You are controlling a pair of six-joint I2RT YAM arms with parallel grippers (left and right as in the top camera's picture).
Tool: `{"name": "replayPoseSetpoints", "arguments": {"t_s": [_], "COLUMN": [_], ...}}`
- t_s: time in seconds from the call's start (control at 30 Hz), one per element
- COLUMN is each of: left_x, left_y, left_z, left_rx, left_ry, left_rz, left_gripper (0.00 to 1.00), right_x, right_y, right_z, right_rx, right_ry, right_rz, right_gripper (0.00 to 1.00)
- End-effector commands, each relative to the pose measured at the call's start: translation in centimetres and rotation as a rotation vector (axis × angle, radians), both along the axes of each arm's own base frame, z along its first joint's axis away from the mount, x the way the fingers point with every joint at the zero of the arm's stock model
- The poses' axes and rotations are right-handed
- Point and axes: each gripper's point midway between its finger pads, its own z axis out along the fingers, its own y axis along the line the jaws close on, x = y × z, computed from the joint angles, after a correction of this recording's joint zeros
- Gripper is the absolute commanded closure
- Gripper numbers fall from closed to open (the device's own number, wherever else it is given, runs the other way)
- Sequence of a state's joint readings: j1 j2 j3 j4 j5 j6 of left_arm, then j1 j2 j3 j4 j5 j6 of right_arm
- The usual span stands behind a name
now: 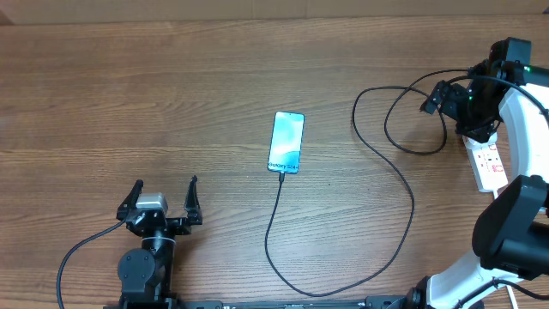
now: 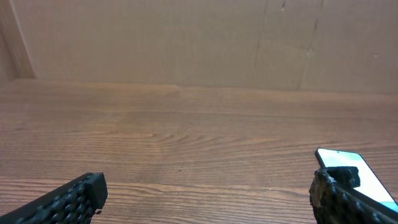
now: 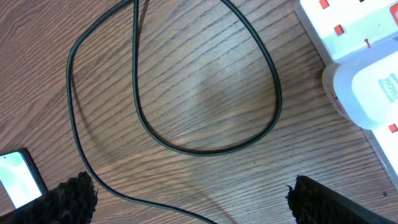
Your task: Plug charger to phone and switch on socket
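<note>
**Phone mid-bench, both claws open**

Overhead: the phone [image 1: 286, 142] lies lit at mid-frame on the wooden bench [image 1: 129, 86]. The charger [image 1: 268, 236] meets its lower edge, sweeps down and right, then loops up toward the socket [image 1: 489, 159] at the right edge. The left claw [image 1: 165, 197] sits at lower left, fingers spread, holding nothing. The right claw [image 1: 436, 96] hovers at upper right beside the socket.

Left wrist: both fingers stand wide apart in the bottom corners. The phone shows at lower right, behind the right-hand finger.

Right wrist: the claw gapes empty above a loop of the charger. The socket's red switches [image 3: 339, 29] and a white plug [image 3: 367, 87] fill the upper right, and a corner of the phone peeks in at lower left.
</note>
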State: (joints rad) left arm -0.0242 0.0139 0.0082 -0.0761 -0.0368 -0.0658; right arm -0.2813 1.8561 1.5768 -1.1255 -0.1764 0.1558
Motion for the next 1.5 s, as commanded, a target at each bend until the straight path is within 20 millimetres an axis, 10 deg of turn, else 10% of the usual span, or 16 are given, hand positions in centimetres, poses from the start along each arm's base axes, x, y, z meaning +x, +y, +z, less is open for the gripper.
{"name": "replayPoseSetpoints", "arguments": {"t_s": [0.0, 0.47, 0.83, 0.9, 0.93, 0.97, 1.0, 1.2, 1.47], "left_x": [0.0, 0.0, 0.0, 0.0, 0.0, 0.0, 0.0, 0.0, 0.0], "left_y": [0.0, 0.0, 0.0, 0.0, 0.0, 0.0, 0.0, 0.0, 0.0], "left_z": [0.1, 0.1, 0.1, 0.1, 0.1, 0.1, 0.1, 0.1, 0.1], "left_rx": [0.024, 0.024, 0.024, 0.024, 0.024, 0.024, 0.024, 0.024, 0.024], "left_ry": [-0.007, -0.007, -0.007, -0.007, -0.007, -0.007, -0.007, -0.007, -0.007], "left_rz": [-0.006, -0.007, -0.006, -0.007, -0.006, -0.006, -0.006, -0.006, -0.007], "left_gripper": [0.00, 0.00, 0.00, 0.00, 0.00, 0.00, 0.00, 0.00, 0.00], "right_x": [-0.1, -3.6, -5.4, -5.6, -5.6, -5.6, -5.4, -5.4, -7.0], "right_y": [0.1, 1.1, 1.4, 0.7, 0.5, 0.6, 1.3, 4.1, 6.8], "right_z": [1.1, 15.8, 19.3, 19.3, 19.3, 19.4, 19.4, 17.1, 7.7], "right_rx": [-0.013, -0.126, -0.219, -0.296, -0.333, -0.359, -0.345, -0.334, -0.290], "right_ry": [-0.029, -0.416, -0.509, -0.490, -0.481, -0.478, -0.485, -0.439, -0.290], "right_rz": [0.009, 0.008, 0.003, -0.018, -0.023, -0.023, -0.010, 0.089, 0.207], "right_gripper": [0.00, 0.00, 0.03, 0.77, 0.88, 0.85, 0.00, 0.00, 0.00]}}
